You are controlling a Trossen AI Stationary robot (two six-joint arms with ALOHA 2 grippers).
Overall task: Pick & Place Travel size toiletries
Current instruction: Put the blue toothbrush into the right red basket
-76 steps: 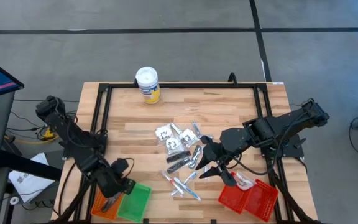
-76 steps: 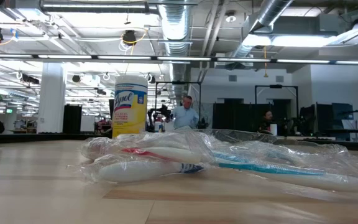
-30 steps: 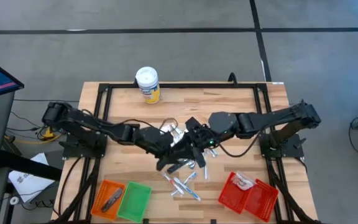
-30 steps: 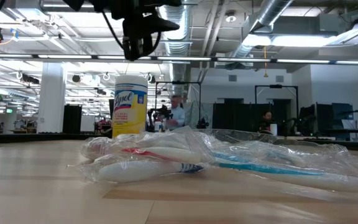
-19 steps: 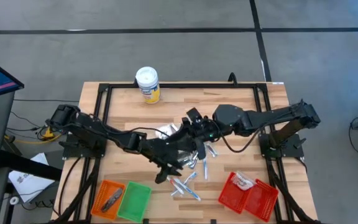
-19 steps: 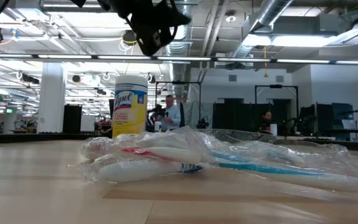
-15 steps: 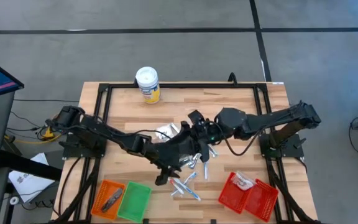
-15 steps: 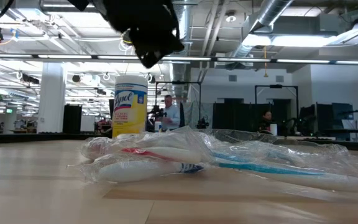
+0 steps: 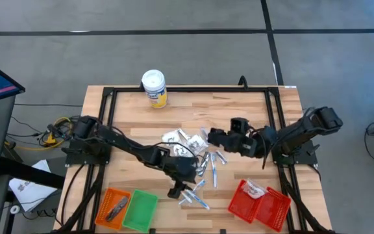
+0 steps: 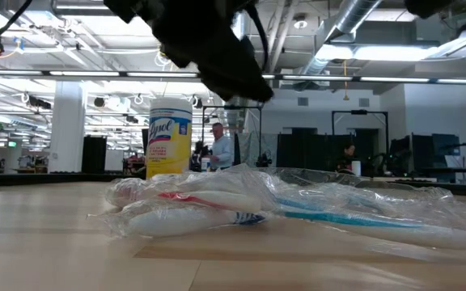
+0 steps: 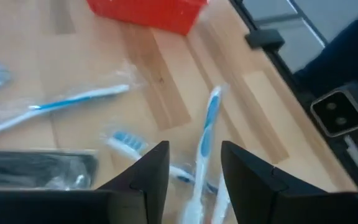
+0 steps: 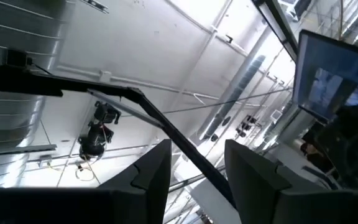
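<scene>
Jaws of the left gripper (image 11: pixel 191 180) are standing narrowly apart with nothing between them, hovering over clear-wrapped blue-and-white toothbrushes (image 11: pixel 205 146) lying loose on the pale wooden bench (image 9: pixel 128 117). In the high view this left gripper (image 9: pixel 176 190) is sitting low in the frame, just below centre, at the lower edge of the scattered pile of small silvery sticks and white square sachets (image 9: pixel 190 153). Jaws of the right gripper (image 12: pixel 194 168) are also parted a little and gripping nothing, pointing up at the ceiling; that right gripper (image 9: pixel 211 137) is waiting right of centre, beside the pile.

Beyond the pile, a red mesh basket (image 9: pixel 260 203) is sitting at lower right, orange and green baskets (image 9: pixel 127 208) at lower left, and a yellow canister with a white lid (image 9: pixel 154 88) at upper centre.

Likely trouble: the slippery film could be pinched without the toothbrush inside, or two overlapping wrapped brushes could come up together. With such a narrow gap, the jaws may also straddle nothing and just push the brush aside.
</scene>
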